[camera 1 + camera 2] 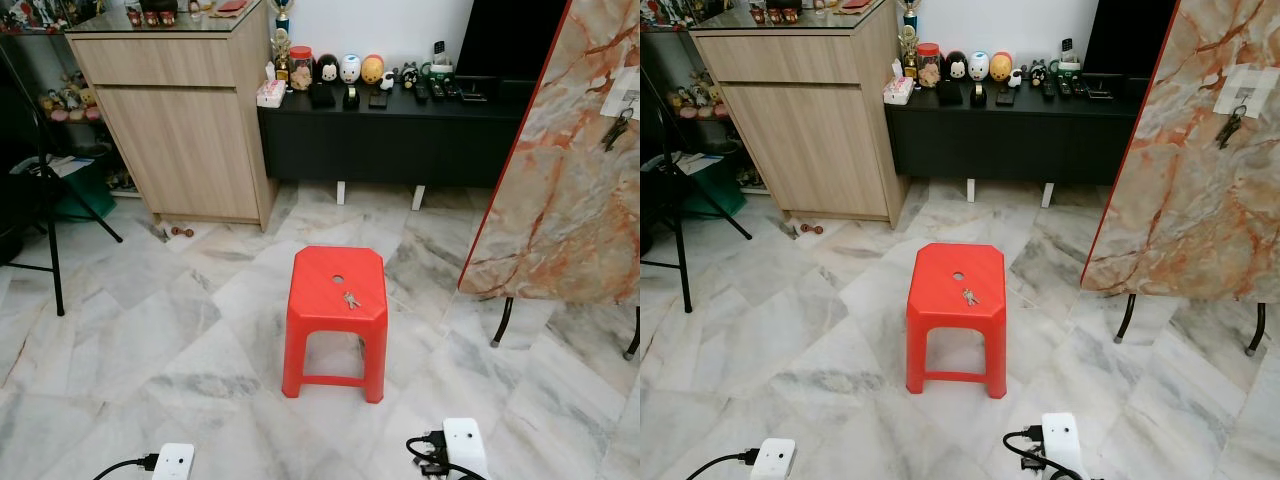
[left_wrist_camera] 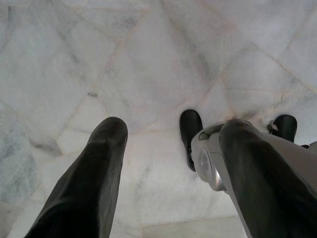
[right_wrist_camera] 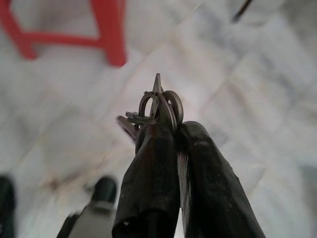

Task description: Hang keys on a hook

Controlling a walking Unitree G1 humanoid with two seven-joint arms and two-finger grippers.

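the right tool [image 3: 171, 131] is pressed together, pinching a key ring [image 3: 161, 106] above the marble floor [image 3: 257, 89]; the keys behind it are blurred. the left tool [image 2: 171, 148] hangs spread. another bunch [image 1: 350, 299] lies on the red stool [image 1: 335, 275], near its front edge.

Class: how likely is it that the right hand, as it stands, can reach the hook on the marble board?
Probably not yet. The right hand, shut on a key ring, hangs low by the floor; the hook sits high on the marble board, beyond the red stool.
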